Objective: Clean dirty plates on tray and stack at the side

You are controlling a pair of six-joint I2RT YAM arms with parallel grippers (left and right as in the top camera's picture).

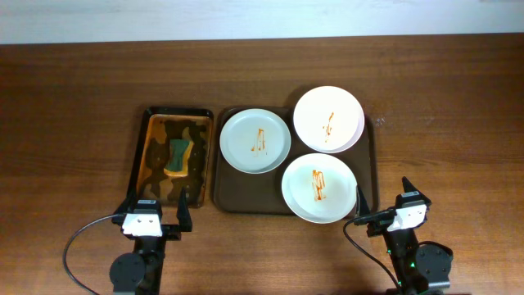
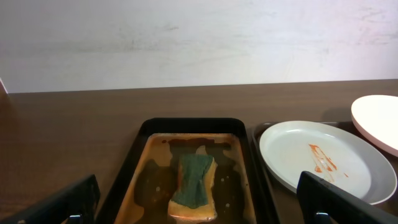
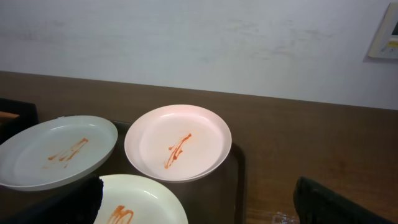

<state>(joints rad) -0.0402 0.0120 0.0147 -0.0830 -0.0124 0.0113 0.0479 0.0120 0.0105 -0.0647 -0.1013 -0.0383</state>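
At near counter [image 1: 74, 98] edge, holding left hand [image 1: 156, 210] spread and empty toward sponge [image 1: 178, 156], right hand [image 1: 383, 205] likewise toward smeared plates [image 1: 255, 141] on tray [image 1: 225, 197].

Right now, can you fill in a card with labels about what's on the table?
Big tray: dark brown rectangular tray, holding three plates
Plates: pale green round plate, pinkish white round plate, cream round plate
Mess: orange-red sauce streaks on all three
Small tray: black rectangular tray of brownish liquid, left of the big one
Sponge: green-and-yellow sponge lying in it
Left gripper: open, empty
Right gripper: open, empty
Stacked aside: nothing yet
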